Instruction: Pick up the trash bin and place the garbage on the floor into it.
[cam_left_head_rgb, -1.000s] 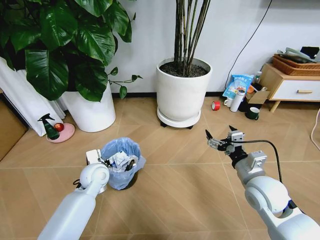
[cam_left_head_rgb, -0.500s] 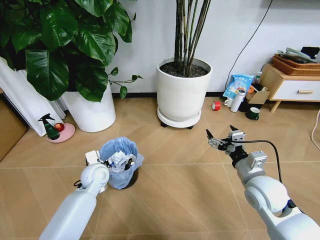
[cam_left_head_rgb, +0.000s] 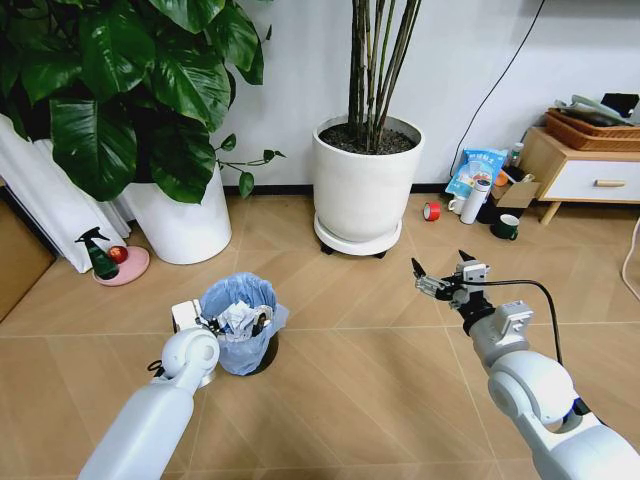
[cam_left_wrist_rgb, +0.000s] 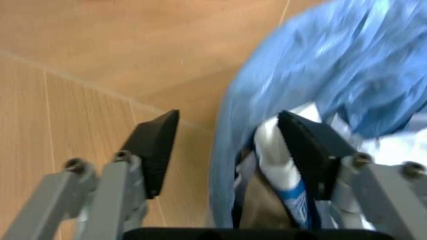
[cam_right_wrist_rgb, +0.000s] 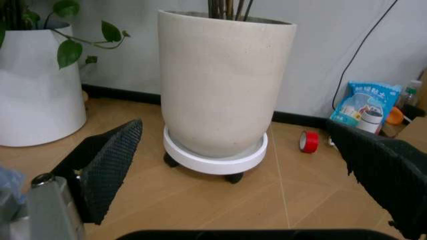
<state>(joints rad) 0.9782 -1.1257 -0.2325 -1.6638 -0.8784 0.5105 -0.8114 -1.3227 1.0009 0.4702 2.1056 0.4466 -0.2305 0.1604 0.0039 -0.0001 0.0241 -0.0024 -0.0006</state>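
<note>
The trash bin (cam_left_head_rgb: 240, 345), small and dark with a crinkly light-blue bag, stands on the wood floor in front of me on the left. Garbage (cam_left_head_rgb: 238, 320) lies inside it: crumpled white paper and a white tube with blue print (cam_left_wrist_rgb: 283, 167). My left gripper (cam_left_head_rgb: 212, 324) is at the bin's left rim. In the left wrist view the left gripper (cam_left_wrist_rgb: 228, 120) is open, one finger outside the blue bag (cam_left_wrist_rgb: 320, 65) and the other inside, with a gap beside the rim. My right gripper (cam_left_head_rgb: 440, 272) hangs open in the air to the right, holding nothing.
Two big white planters (cam_left_head_rgb: 365, 185) (cam_left_head_rgb: 182, 220) stand along the back wall. A red tape roll (cam_left_head_rgb: 431, 211), a green mug (cam_left_head_rgb: 506, 227), a blue packet (cam_left_head_rgb: 476, 170) and a wooden cabinet (cam_left_head_rgb: 590, 170) sit at the back right. A pink dish with a spray bottle (cam_left_head_rgb: 118, 262) lies at the left.
The bin and its bag have shifted slightly at my left gripper, and the bag looks about as wide as before. The right arm has barely moved.
</note>
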